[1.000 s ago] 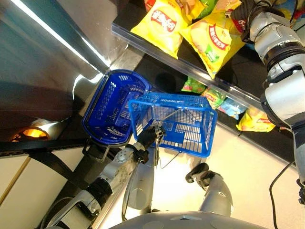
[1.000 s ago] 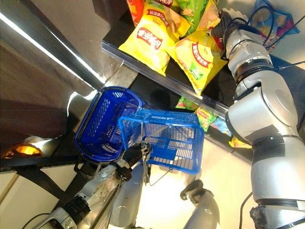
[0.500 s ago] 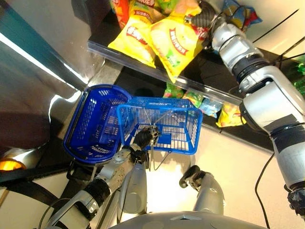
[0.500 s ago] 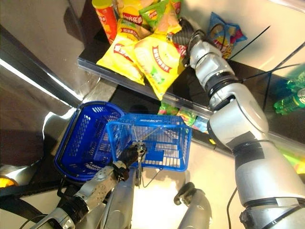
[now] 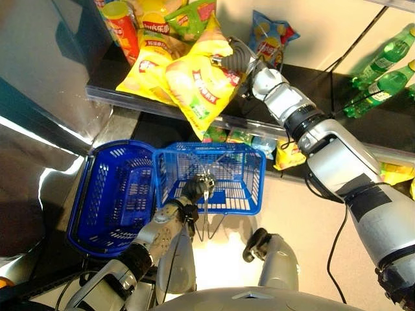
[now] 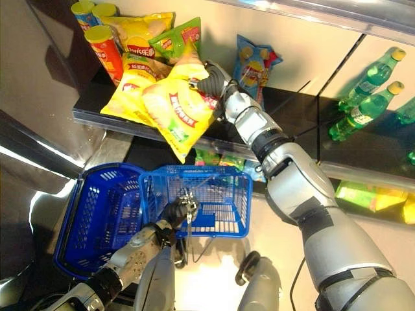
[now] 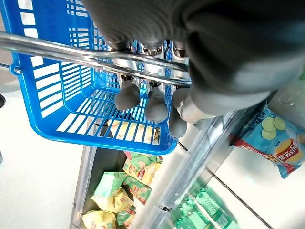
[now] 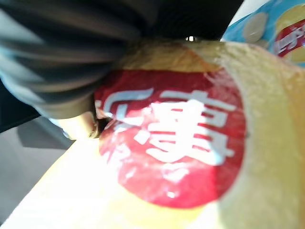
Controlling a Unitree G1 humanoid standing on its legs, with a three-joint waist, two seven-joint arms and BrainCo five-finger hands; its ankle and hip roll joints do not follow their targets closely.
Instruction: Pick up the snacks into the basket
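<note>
Your right hand (image 6: 213, 83) grips a yellow bag (image 6: 178, 110) at the shelf (image 5: 311, 91) edge, above the basket (image 5: 214, 178); your left hand (image 7: 157, 102) is curled round its wire handle (image 7: 71, 52). The right wrist view shows the bag's red label, print unreadable; eye views show a second basket (image 5: 113, 197) alongside, three tubes (image 6: 104, 48), three green bottles (image 6: 363, 87).

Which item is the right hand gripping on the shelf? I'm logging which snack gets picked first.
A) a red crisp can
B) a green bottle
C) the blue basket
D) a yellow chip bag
D: the right hand is closed on the top of a yellow chip bag hanging over the shelf edge, above the blue basket held by the left hand.
</note>
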